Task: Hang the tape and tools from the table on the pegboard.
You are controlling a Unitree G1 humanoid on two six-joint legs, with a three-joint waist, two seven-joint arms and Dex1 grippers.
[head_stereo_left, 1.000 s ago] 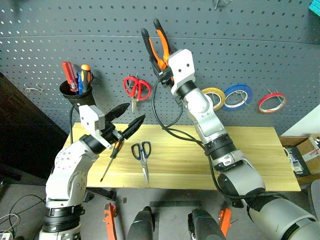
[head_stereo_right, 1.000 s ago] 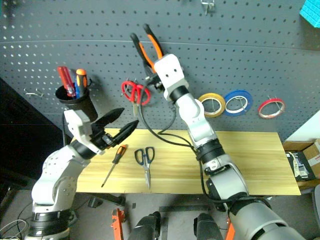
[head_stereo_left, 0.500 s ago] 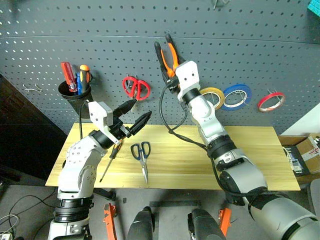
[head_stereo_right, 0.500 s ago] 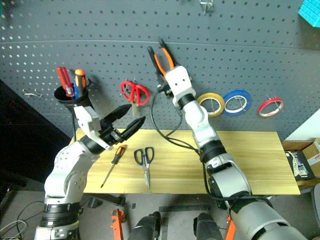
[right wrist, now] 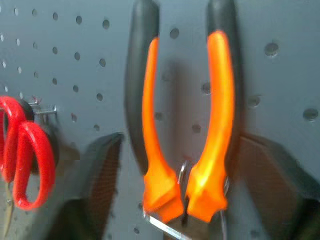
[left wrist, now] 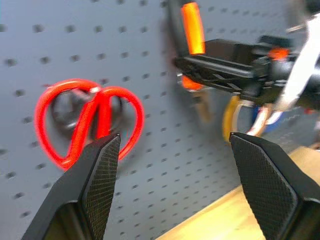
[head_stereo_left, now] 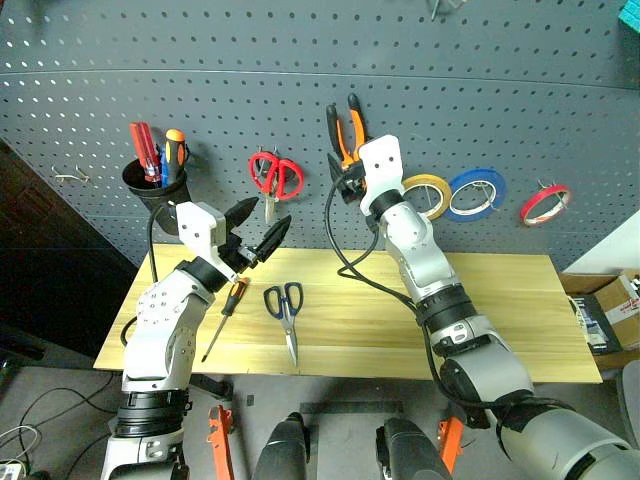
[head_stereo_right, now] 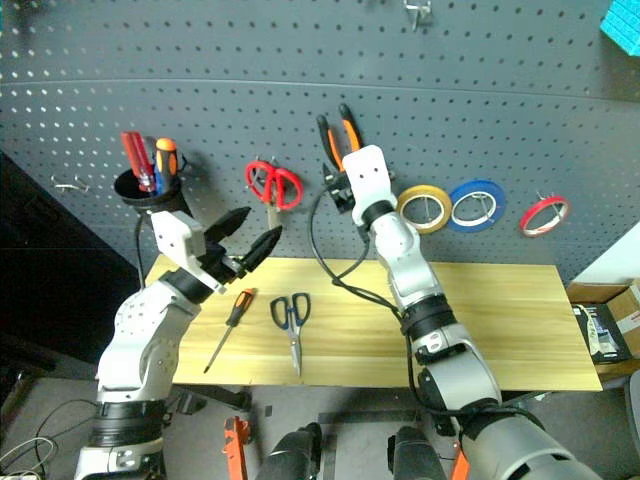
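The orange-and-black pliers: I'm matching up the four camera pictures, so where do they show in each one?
Left eye view: pliers against the pegboard, above the right gripper.
Right eye view: same spot, right of the red-handled scissors.
Left wrist view: orange handle beyond the left gripper.
Right wrist view: handles upright, centre.
Shared landmark: the red-handled scissors.

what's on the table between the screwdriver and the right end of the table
The dark-blue-handled scissors lie just right of the screwdriver. Past them the table is bare wood to its right end, crossed only by the right arm above. Seen in the left eye view.
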